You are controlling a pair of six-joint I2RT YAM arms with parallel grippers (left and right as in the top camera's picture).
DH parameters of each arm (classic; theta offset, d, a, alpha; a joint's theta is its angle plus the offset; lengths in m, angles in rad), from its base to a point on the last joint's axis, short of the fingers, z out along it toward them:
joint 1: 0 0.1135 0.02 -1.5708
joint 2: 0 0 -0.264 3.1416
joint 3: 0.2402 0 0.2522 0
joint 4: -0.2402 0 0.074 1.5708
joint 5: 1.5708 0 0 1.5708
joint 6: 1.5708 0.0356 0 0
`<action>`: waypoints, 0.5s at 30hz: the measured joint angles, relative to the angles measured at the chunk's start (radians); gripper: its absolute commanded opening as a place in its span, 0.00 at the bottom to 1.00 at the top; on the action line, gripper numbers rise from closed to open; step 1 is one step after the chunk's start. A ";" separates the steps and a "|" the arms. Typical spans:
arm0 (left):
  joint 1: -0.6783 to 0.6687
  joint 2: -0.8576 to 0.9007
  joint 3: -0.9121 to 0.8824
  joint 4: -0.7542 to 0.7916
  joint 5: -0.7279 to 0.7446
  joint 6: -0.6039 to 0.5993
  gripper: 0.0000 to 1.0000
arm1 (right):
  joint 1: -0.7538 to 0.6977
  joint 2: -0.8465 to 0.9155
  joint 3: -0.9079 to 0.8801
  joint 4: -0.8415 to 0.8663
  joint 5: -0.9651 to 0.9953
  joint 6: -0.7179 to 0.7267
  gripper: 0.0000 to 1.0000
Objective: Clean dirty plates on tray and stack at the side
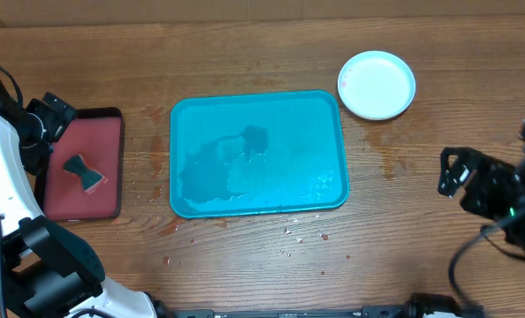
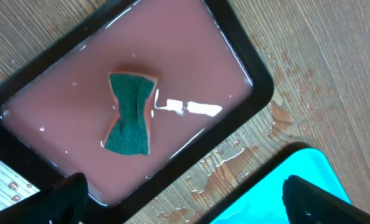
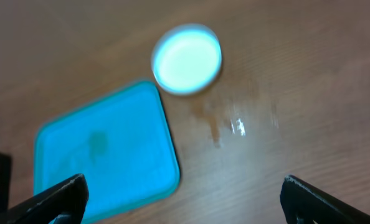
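Closest to us, pale specks [image 1: 289,232] and water drops lie on the wooden table [image 1: 245,53] just off the near edge of the turquoise tray [image 1: 271,141]. Well to the right of that tray hangs the right gripper [image 3: 188,199], spread wide and carrying nothing. The tray itself sits mid-table, its floor wet and glistening. To its left, near but not touching, we see the small red tray [image 1: 99,146] with its black rim and a film of liquid. On it lies a green sponge [image 1: 84,172] pinched like a bow tie. The left gripper [image 2: 188,199] hangs above that small tray, also released and bare. Farthest off, just beyond the turquoise tray's far right corner, a white plate [image 1: 376,85] rests on the table. We cannot tell whether other plates lie under it.
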 measured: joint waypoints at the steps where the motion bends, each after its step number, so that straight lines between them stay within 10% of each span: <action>1: 0.000 0.000 0.000 0.001 0.000 0.000 1.00 | 0.000 -0.036 -0.011 0.018 0.001 -0.002 1.00; 15: 0.000 0.000 0.000 0.000 0.001 0.000 0.99 | 0.021 -0.602 -0.776 0.568 -0.045 -0.026 1.00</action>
